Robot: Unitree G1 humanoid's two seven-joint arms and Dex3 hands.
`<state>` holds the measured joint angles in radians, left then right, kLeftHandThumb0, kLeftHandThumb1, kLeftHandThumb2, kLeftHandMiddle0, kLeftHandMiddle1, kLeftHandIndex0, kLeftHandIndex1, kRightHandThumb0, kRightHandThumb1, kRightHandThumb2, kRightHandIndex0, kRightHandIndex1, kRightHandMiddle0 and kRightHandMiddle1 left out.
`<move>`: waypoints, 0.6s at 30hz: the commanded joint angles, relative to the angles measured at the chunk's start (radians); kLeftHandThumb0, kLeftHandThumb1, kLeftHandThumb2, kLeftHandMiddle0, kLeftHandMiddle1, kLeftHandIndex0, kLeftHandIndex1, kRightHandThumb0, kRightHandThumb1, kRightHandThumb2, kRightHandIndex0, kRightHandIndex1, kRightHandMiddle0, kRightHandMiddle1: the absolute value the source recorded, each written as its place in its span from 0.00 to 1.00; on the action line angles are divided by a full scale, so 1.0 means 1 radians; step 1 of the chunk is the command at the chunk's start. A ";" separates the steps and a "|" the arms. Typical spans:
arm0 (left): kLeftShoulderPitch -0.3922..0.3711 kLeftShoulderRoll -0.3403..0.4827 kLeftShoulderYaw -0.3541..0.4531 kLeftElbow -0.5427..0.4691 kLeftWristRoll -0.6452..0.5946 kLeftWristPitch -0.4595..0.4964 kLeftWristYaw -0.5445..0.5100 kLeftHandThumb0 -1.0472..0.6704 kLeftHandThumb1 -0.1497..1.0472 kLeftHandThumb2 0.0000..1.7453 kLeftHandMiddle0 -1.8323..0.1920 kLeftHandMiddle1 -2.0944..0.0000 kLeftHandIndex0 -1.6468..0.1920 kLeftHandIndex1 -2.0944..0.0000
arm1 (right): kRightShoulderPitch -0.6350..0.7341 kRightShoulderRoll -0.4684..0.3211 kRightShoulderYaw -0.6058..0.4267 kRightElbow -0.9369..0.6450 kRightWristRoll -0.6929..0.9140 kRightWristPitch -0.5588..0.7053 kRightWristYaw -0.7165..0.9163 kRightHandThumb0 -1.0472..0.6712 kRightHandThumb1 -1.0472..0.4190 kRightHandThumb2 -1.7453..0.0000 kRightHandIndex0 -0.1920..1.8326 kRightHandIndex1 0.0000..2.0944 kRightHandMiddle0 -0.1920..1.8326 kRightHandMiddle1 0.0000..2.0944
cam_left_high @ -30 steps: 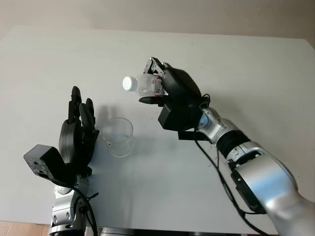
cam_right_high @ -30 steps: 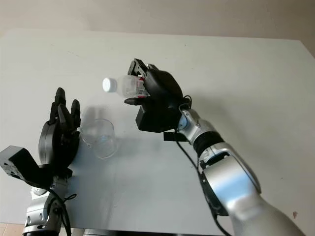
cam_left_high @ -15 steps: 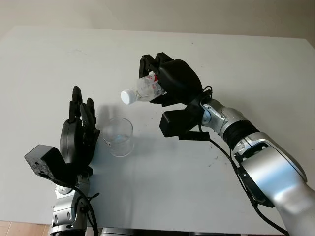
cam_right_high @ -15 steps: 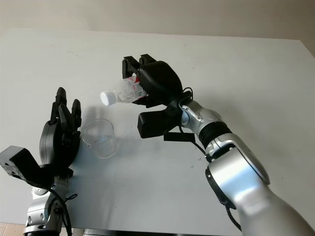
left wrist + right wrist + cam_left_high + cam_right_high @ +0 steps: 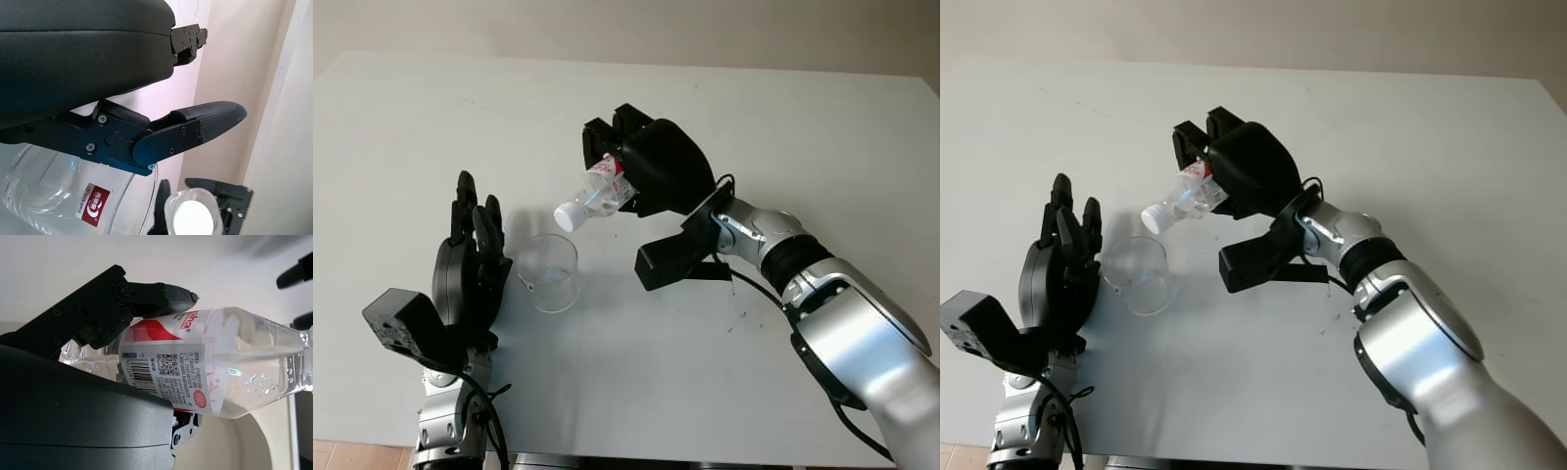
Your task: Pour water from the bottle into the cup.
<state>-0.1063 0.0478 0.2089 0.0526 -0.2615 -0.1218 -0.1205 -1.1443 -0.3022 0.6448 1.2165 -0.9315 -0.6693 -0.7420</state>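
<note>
Right hand (image 5: 651,171) clamped on light, thin-walled bottle (image 5: 597,196) (crushable; grip labelled midsection), tilted over cup (image 5: 548,272); left hand (image 5: 470,269) open beside it.

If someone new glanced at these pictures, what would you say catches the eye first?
Most striking is the right hand held above the middle of the white table, gripping a clear bottle tilted with its white-capped neck pointing down toward the cup. The empty-looking transparent cup stands just below and to the left, with the open left hand right beside it.
</note>
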 commanded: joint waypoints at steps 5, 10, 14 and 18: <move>0.001 -0.006 -0.007 0.003 0.007 -0.008 0.004 0.16 1.00 0.41 0.94 0.97 0.97 0.97 | -0.045 -0.010 0.020 -0.039 -0.019 -0.021 -0.058 0.54 0.23 0.52 0.70 1.00 0.47 1.00; -0.003 -0.005 -0.008 0.005 0.007 -0.008 0.002 0.16 1.00 0.42 0.94 0.97 0.97 0.97 | -0.062 -0.015 0.051 -0.058 -0.074 -0.010 -0.149 0.52 0.24 0.47 0.72 1.00 0.50 1.00; -0.004 -0.004 -0.010 0.004 0.009 -0.010 0.002 0.16 1.00 0.42 0.94 0.97 0.97 0.98 | -0.077 -0.016 0.073 -0.057 -0.103 -0.010 -0.198 0.51 0.25 0.47 0.75 1.00 0.53 1.00; -0.003 -0.006 -0.011 -0.002 0.010 -0.007 0.012 0.16 1.00 0.42 0.94 0.97 0.97 0.97 | -0.093 -0.019 0.093 -0.058 -0.129 -0.001 -0.227 0.50 0.24 0.49 0.75 1.00 0.55 1.00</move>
<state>-0.1064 0.0458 0.2002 0.0530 -0.2578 -0.1220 -0.1123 -1.2084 -0.3099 0.7305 1.1745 -1.0527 -0.6751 -0.9523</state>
